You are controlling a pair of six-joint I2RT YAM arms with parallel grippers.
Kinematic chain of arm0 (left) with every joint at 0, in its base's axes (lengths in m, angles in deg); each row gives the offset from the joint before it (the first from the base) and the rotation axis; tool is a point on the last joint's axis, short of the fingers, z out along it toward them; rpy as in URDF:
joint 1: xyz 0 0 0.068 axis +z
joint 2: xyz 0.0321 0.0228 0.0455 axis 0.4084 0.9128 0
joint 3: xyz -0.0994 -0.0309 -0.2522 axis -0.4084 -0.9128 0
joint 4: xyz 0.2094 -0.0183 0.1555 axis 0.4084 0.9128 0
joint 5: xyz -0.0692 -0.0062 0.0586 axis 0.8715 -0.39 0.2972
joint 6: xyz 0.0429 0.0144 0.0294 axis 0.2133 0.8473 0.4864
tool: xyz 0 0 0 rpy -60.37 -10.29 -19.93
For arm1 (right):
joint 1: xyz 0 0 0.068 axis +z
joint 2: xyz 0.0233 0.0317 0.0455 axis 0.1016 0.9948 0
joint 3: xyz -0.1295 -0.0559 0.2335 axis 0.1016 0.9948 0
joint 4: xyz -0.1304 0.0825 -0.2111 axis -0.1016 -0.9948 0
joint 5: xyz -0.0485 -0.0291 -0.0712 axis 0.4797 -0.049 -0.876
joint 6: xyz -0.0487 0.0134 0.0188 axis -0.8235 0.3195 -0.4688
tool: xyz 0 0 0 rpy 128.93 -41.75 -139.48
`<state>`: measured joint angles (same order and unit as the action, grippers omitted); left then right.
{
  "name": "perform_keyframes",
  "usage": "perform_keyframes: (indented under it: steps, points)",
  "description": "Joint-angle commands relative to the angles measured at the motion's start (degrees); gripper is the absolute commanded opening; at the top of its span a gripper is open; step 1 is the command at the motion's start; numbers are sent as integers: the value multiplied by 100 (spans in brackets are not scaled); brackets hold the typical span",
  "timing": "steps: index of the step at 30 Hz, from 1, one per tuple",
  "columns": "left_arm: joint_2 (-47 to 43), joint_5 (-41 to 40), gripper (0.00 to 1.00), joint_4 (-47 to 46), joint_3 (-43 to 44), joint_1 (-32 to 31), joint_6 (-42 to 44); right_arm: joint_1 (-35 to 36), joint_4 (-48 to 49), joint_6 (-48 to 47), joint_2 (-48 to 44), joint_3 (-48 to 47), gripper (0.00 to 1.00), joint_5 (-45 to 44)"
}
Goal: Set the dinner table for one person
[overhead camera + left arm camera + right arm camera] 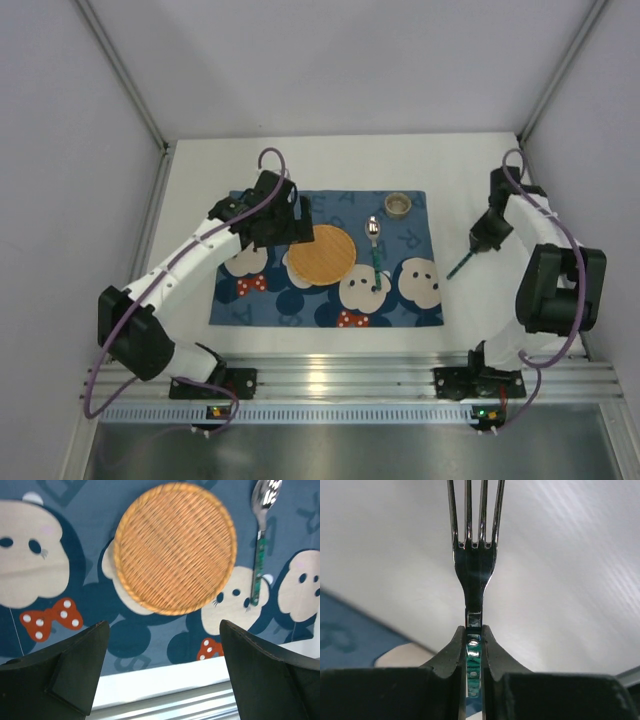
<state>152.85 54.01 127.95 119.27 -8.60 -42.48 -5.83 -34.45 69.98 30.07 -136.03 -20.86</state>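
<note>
left arm: is stretching from the near left corner toward the middle of the desk, its left gripper [277, 216] hovering over the far left part of the mat, and the wrist camera is looking back toward the near edge.
left claw: the fingers [75, 665] are standing wide apart with nothing between them.
right arm: is folding up high by the right edge, with its wrist dipping toward the tabletop.
right claw: the right gripper [474, 632] is clamping together on the green handle of a shiny steel fork [474, 570], whose four tines are pointing away from it.
fork position: is slanting over bare tabletop just beside the mat's right edge [460, 266]; cannot tell whether it is touching.
writing: large faint letters are running along the mat's border, too blurred to read as words.
dinner table: the flat white rectangular dinner table [330, 160] is filling the booth floor, with a ribbed aluminium rail [350, 375] along its near edge.
mat: a blue bear-print cloth placemat [300, 310] is lying flat in the centre.
on the mat: a round woven wicker plate [322, 254] is sitting in the middle, a steel spoon with a green handle [375, 250] just beside it toward the right edge, and a small round tan-rimmed cup [398, 204] near the mat's far right corner.
</note>
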Motion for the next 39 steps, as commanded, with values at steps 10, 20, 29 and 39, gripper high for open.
perform_keyframes:
  steps: [10,20,29,39]
  points:
    - [1091,-122,95,-13,2660,-1280,1030,3283,-1602,734,1100,-4313,0,485]
    - [1803,-702,94,-21,3040,-2204,1145,3768,-1796,884,1109,-4718,0,1188]
    - [2172,-1326,92,5,2943,-2547,1329,3812,-1725,954,775,-4306,0,1662]
    - [3147,-2530,75,663,3759,-3101,1620,3838,-1752,893,301,-3875,0,1961]
